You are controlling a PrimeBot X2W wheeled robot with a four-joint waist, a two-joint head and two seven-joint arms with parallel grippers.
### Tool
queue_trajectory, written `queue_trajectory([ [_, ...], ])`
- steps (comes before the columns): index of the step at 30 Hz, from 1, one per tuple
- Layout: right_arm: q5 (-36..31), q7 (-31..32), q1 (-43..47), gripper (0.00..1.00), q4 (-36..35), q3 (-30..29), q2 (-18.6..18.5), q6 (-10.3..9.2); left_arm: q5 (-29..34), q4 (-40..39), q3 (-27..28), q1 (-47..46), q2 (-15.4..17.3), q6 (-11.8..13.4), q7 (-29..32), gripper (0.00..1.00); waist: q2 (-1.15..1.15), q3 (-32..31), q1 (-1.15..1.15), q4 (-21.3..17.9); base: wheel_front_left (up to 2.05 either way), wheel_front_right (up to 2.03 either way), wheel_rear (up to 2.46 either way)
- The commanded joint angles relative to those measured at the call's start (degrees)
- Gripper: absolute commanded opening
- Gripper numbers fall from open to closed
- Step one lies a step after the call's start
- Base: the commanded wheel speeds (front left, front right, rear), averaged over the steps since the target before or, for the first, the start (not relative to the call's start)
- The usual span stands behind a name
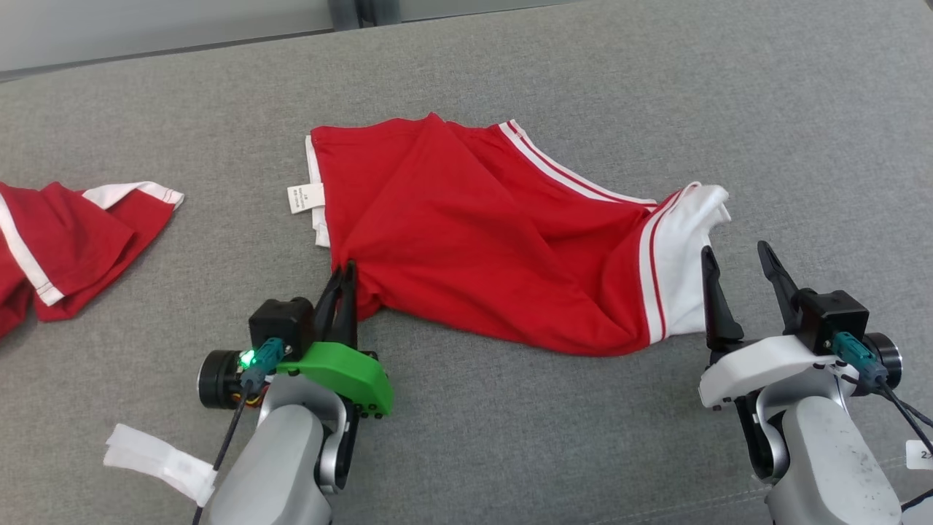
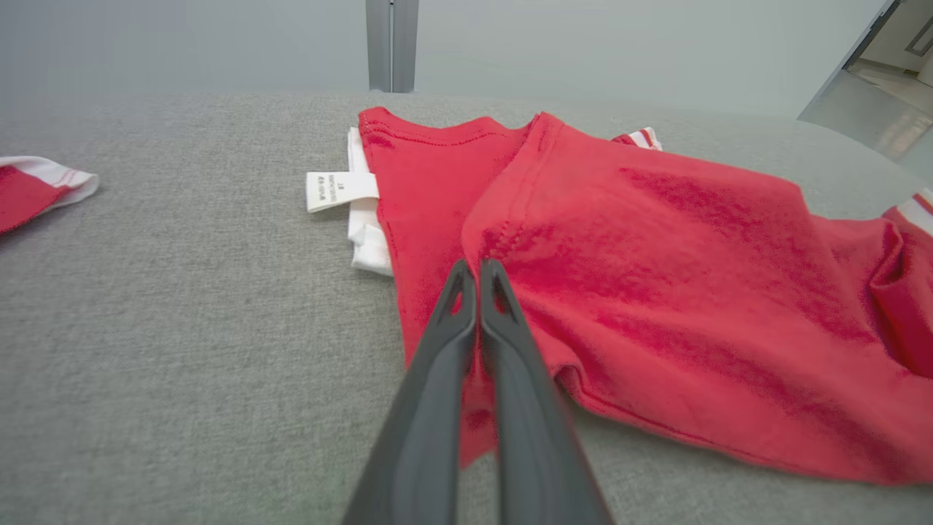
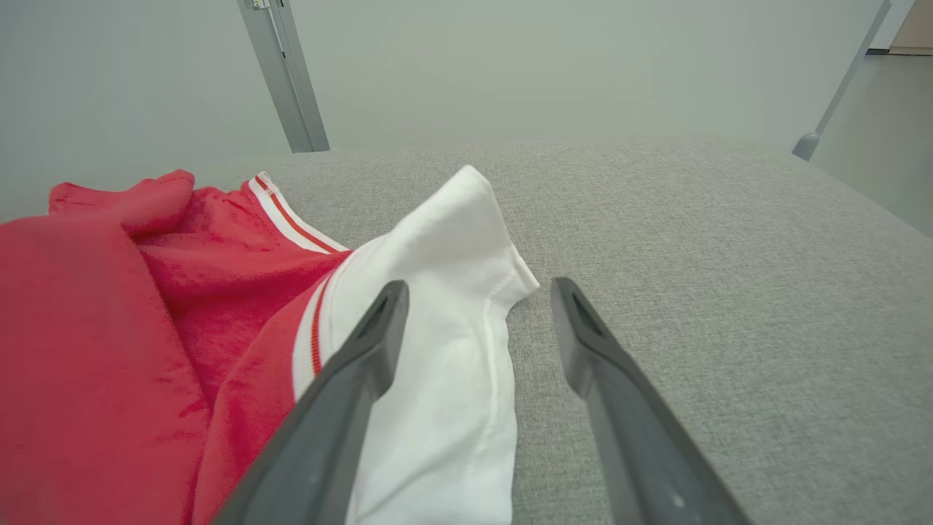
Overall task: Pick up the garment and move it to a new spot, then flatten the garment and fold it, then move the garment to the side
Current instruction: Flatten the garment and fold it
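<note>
Left gripper (image 1: 344, 273) fingers are clamped on the red garment (image 1: 474, 233) at centre frame; right gripper (image 1: 735, 255) fingers stand apart, lower right.

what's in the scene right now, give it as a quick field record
surface: grey cloth
shirt: red, rumpled, mid-surface
sleeve: white with red stripes, at the shirt's right end
label: white, sticking out at the shirt's left edge
left tool: shut on the shirt's near left edge
right tool: open, straddling the sleeve's edge, not gripping
second garment: red and white, far left, apart from the shirt
</note>
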Motion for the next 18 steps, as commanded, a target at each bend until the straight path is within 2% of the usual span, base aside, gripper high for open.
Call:
queue_trajectory([
  [1,0.15,-0.02,-0.04,1.00,0.22,-0.11,-0.03,0.00,1.19,-0.35,1.95,1.21,0.36,0.18,-0.01,0.00,0.00,-0.98,0.00,0.91,0.00,0.00,0.00],
  [9,-0.11,-0.03,1.72,1.00,1.80,-0.02,-0.04,0.00,4.36,0.04,10.79,4.92,0.44,-0.33,-0.01,0.00,0.00,-3.52,0.00,2.67,0.00,0.00,0.00],
  [18,0.79,-0.02,2.99,1.00,1.91,1.69,-0.04,0.00,5.37,2.35,17.96,9.99,0.36,1.34,-0.02,0.00,0.00,-6.53,0.00,3.50,0.00,0.00,0.00],
])
